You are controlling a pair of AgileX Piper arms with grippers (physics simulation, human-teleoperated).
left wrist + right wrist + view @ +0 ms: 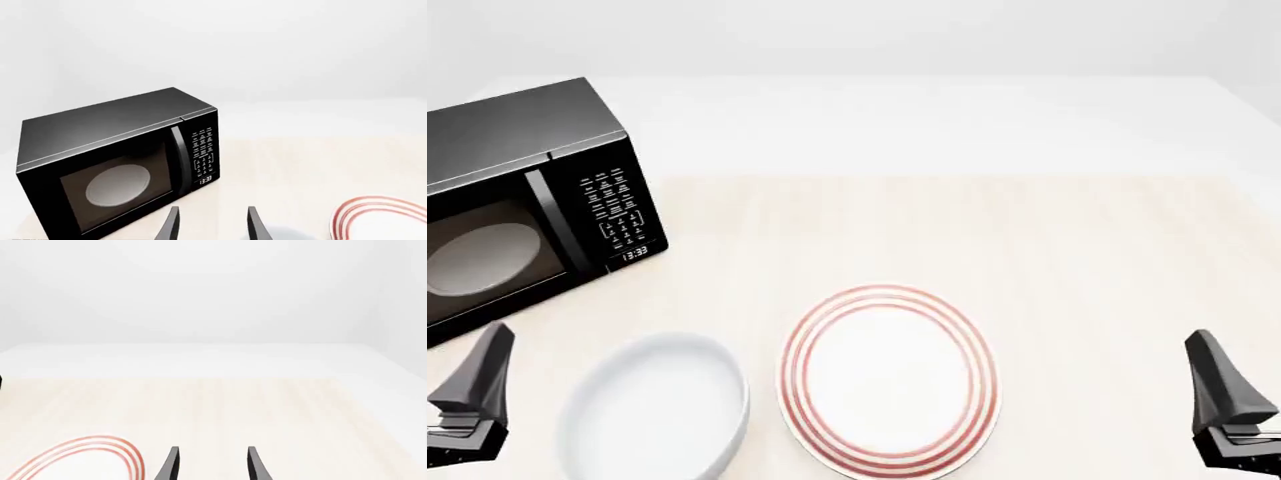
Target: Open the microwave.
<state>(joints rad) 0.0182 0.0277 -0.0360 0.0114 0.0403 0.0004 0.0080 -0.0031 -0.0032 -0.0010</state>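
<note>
The microwave point(527, 200) is seen standing at the far left of the surface point(1068, 240), its dark glass door shut, the white turntable point(481, 258) visible through the glass and the clock point(634, 254) lit below the keypad point(611, 210). The vertical handle point(558, 220) is set at the door's right edge, just beside the keypad, so the hinge is judged to lie on the door's far left side. The left gripper point(212, 222) is held with its fingers apart and nothing between them, low at the near left, well apart from the microwave; the handle is seen ahead of it in the left wrist view. The right gripper point(212, 462) is likewise spread and empty, parked at the near right — it need not be moved for this step. A white bowl point(654, 405) and a red-ringed plate point(888, 380) are laid on the near part of the surface, the bowl just beside the left gripper. For the approach to be done well, the left gripper should be carried forward and up, clear of the bowl's rim, with the fingers kept spread and turned so that the handle bar is straddled from either side. The handle should be closed on about its middle, and only then should the pull be made — along an arc about the hinge, not straight back, so that the grip is not wrenched off and the microwave is not dragged across the surface.
</note>
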